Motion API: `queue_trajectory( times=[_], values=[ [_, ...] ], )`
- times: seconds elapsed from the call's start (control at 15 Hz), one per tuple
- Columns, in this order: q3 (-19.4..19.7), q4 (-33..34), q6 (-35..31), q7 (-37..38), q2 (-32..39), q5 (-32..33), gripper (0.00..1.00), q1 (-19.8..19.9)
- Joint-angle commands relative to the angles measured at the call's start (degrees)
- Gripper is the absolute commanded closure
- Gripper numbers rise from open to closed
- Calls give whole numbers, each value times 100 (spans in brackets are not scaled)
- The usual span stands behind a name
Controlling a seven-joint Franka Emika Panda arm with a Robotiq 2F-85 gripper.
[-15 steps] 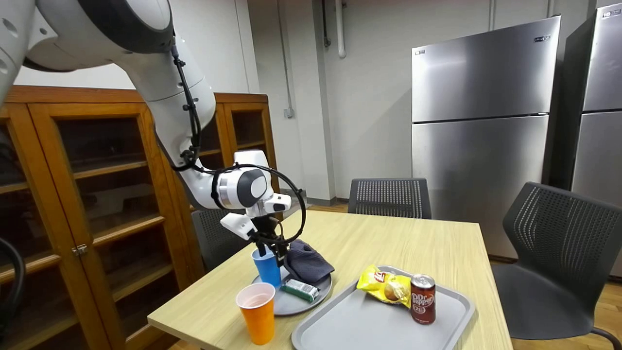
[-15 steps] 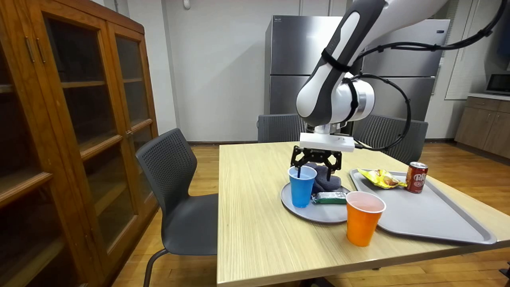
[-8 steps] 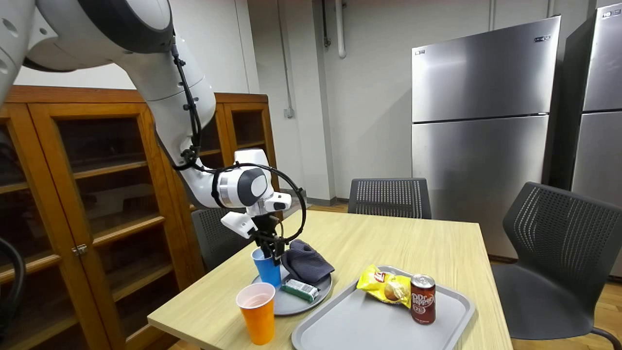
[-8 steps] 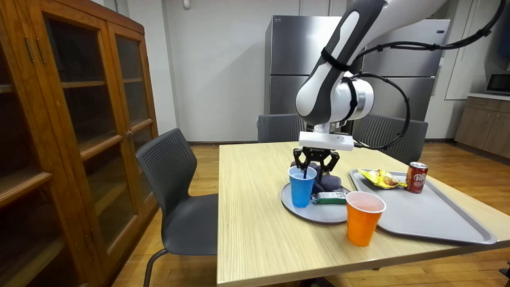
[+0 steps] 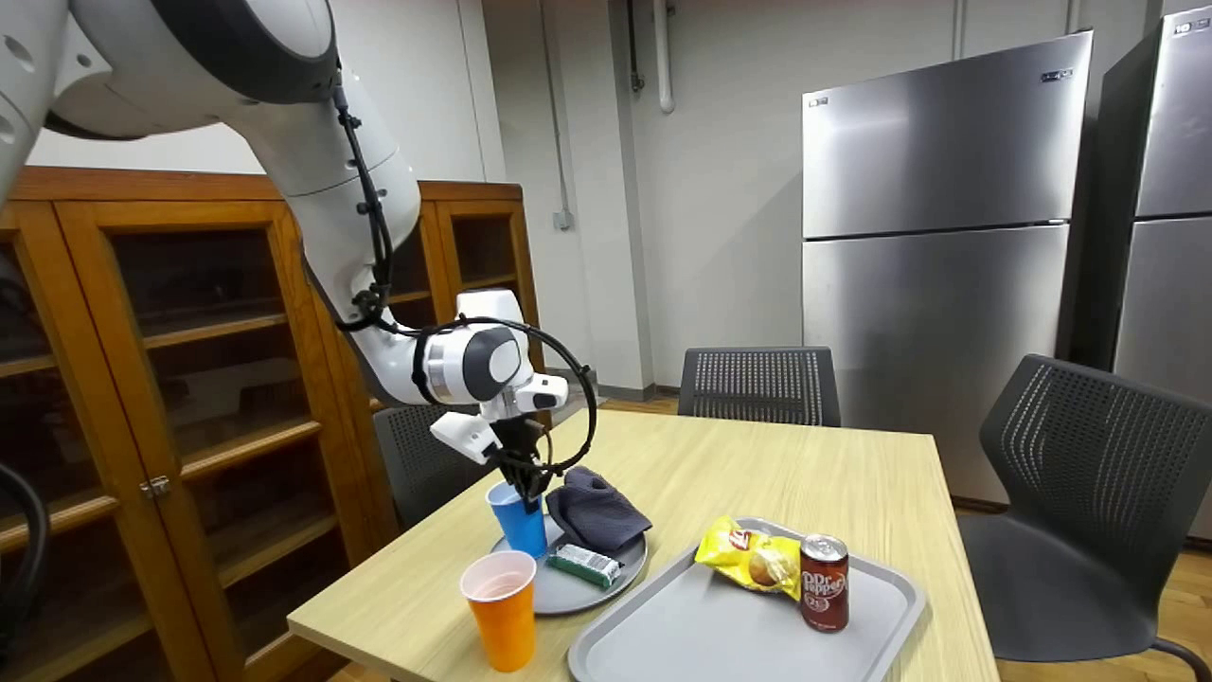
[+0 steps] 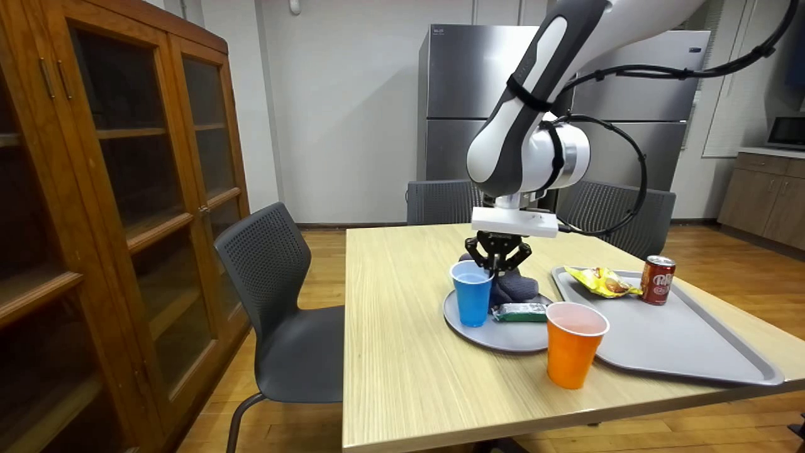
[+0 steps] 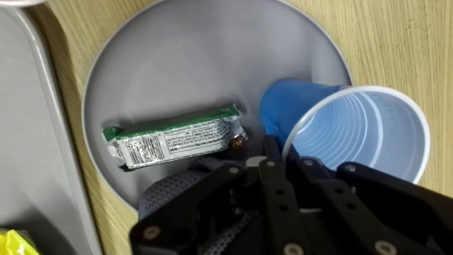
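Note:
My gripper (image 7: 281, 150) is shut on the rim wall of the blue cup (image 7: 293, 102), one finger inside the cup and one outside. In both exterior views the cup (image 6: 472, 302) stands on a round grey plate (image 6: 497, 341), leaning slightly. A green-and-white wrapped bar (image 7: 173, 136) lies on the plate beside it. The dark grey cloth (image 5: 601, 516) is bunched at the plate's edge, right by the fingers, and partly hidden under the gripper in the wrist view.
An orange cup (image 6: 573, 346) stands on the table close to the plate. The grey tray (image 5: 739, 635) holds a yellow chip bag (image 5: 753, 559) and a Dr Pepper can (image 5: 824, 583). Black chairs (image 5: 1079, 511) surround the table, and a wooden cabinet (image 5: 208, 398) stands behind the arm.
The jaws have gone from wide apart to shut on the cup's wall. The blue cup's rim has shifted slightly, tipping it a little away from the cloth. The arm barely moved.

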State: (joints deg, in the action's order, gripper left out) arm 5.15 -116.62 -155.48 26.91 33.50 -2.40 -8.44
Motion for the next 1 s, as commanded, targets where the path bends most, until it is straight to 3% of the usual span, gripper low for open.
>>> queue_trajectory(
  times=[0.0,0.93],
  values=[
    [-34,-61,61,-63,-186,-141,99,-25],
    [-584,-976,-27,-942,-1271,-692,99,297]
  ],
)
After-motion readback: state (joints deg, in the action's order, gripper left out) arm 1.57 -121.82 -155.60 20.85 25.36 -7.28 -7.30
